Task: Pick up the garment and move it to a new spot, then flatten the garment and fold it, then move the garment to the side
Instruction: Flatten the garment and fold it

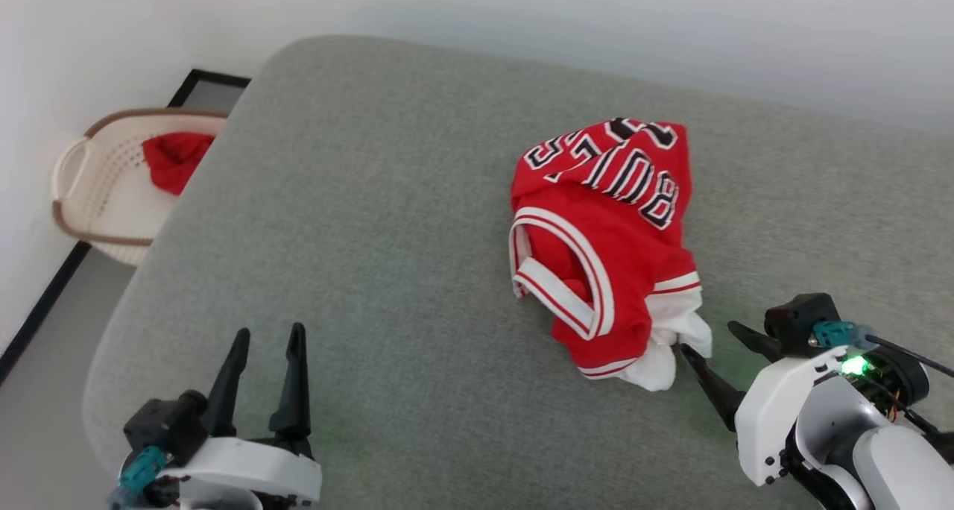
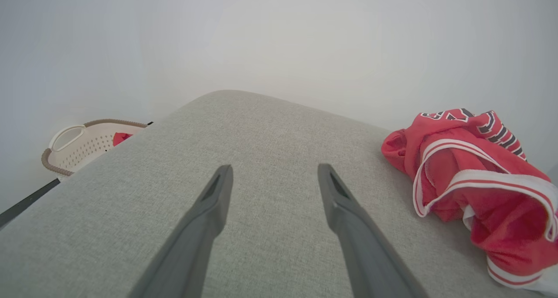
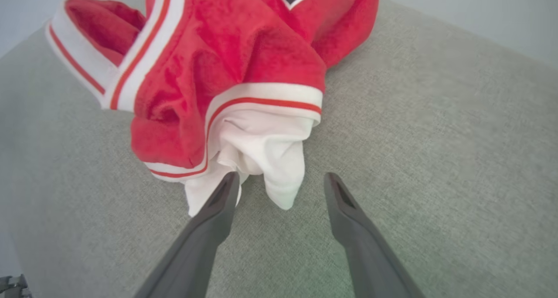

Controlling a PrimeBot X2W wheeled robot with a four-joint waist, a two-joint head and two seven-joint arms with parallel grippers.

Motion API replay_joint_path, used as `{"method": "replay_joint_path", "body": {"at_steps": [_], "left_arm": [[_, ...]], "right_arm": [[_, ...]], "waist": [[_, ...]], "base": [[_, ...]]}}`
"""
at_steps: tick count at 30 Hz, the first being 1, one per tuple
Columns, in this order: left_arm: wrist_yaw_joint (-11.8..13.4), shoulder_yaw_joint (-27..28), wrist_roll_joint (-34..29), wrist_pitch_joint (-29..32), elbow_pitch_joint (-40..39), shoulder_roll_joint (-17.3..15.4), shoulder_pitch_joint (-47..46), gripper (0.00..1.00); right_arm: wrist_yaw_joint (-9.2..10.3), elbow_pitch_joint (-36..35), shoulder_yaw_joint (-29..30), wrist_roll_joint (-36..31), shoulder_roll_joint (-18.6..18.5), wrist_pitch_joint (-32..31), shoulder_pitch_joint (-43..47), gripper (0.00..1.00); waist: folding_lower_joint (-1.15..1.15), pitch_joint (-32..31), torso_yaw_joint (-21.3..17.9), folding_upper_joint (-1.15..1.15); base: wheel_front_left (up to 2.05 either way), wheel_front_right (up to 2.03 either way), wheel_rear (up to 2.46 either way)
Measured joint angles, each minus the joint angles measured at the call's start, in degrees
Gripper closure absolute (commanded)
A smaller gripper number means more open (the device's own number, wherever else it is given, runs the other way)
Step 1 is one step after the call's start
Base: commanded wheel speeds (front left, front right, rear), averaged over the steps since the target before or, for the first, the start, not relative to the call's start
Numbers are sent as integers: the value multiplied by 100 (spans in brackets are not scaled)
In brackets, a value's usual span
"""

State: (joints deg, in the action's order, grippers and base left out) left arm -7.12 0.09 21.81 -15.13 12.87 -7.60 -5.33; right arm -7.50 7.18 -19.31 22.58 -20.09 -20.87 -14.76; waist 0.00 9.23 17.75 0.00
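Jersey (image 1: 604, 249) sits crumpled on the grey cushion (image 1: 373, 234) — right gripper (image 1: 706, 337) spread wide, its wrist view catching one fingertip (image 3: 229, 182) at the white sleeve (image 3: 270, 154). Left gripper (image 1: 270, 329) gapes too, well apart.

The garment (image 1: 604, 249) lies bunched, its black lettering (image 1: 633, 178) folded into itself — only scraps read. The left wrist view cuts it off at right and bottom, the right wrist view at the top. The grey padded surface (image 1: 373, 234) hides the near side of the basket (image 1: 82, 197) and part of its red cloth (image 1: 175, 159). Whether the right end effector (image 1: 706, 337) touches the white sleeve (image 1: 663, 361) is unclear.
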Motion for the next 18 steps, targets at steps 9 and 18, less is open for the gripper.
{"method": "replay_joint_path", "body": {"at_steps": [9, 18], "left_arm": [[-20, -97, 11, 0, 100, 133, -202, 0], [-22, -97, 51, 0, 125, 214, -262, 0]], "right_arm": [[0, 482, -344, -30, -132, -243, -449, 0], [-4, 975, -495, -99, -121, -197, -853, 100]], "waist": [[0, 274, 373, 0], [0, 507, 584, 0]], "base": [[0, 0, 0], [0, 0, 0]]}}
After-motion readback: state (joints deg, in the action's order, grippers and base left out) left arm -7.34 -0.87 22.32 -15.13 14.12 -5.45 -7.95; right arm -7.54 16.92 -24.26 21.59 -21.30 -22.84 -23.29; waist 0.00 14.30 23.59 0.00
